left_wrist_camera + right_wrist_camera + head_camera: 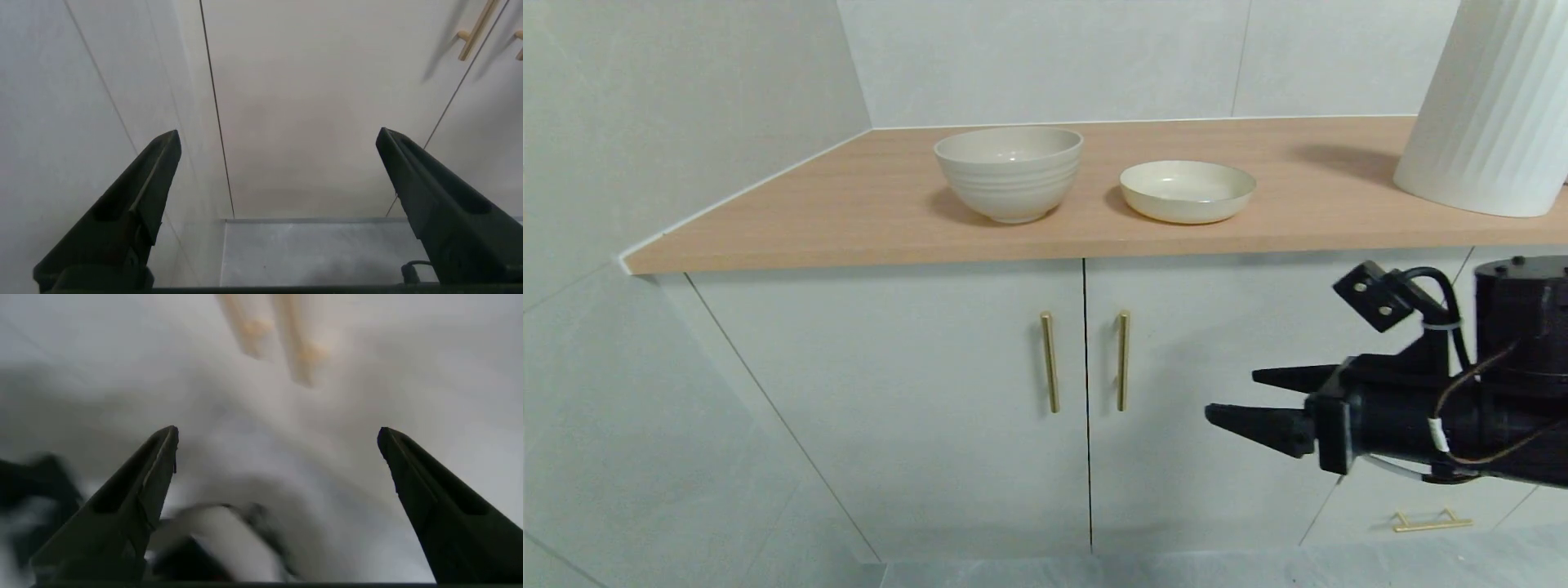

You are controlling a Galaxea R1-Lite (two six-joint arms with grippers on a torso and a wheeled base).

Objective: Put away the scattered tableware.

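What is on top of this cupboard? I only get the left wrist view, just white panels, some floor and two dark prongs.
Observer: A deep bowl stands on the wooden countertop, above the left door.
Operator: Anything else up there to put away?
Observer: A shallow dish sits beside the deep bowl, not touching it.
Operator: Where is the other arm?
Observer: The right tool hangs open in front of the right door.

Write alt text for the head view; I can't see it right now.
A deep bowl and a shallow dish sit apart on a wooden counter above two shut doors with gold handles. The open right end effector hangs before the right door; a ribbed white container stands at the counter's right end.
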